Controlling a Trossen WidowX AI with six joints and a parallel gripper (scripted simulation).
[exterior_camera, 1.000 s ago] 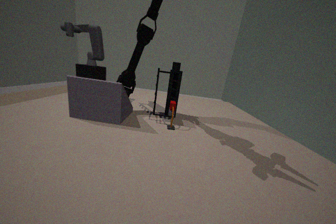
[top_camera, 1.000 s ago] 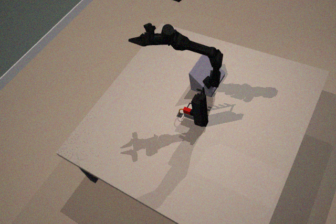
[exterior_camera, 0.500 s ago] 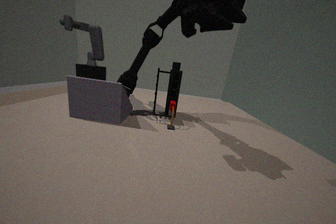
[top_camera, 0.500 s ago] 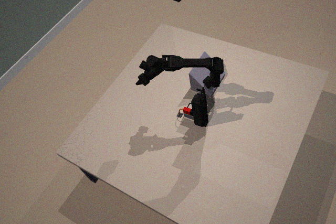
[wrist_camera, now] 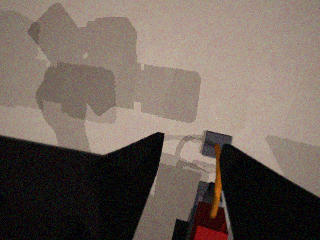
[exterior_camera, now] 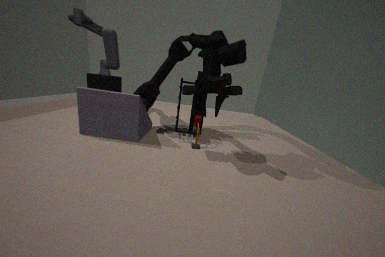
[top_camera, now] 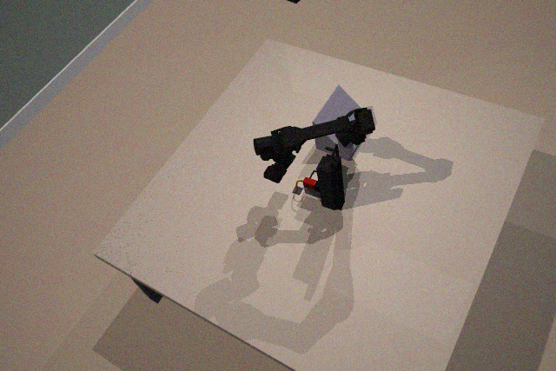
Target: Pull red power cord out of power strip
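The gripper point(wrist_camera: 190, 165) hovers half-open and empty above the red plug point(wrist_camera: 210, 227), a small rigid block best pinched across its sides; its cord point(wrist_camera: 217, 182) looks limp.

strip point(top_camera: 332, 180) blocks right, open table point(top_camera: 188, 205) left

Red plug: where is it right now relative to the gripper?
The red plug sits at the wrist view's bottom edge, between and below the gripper fingers, untouched. In the exterior view it is still on the black power strip.
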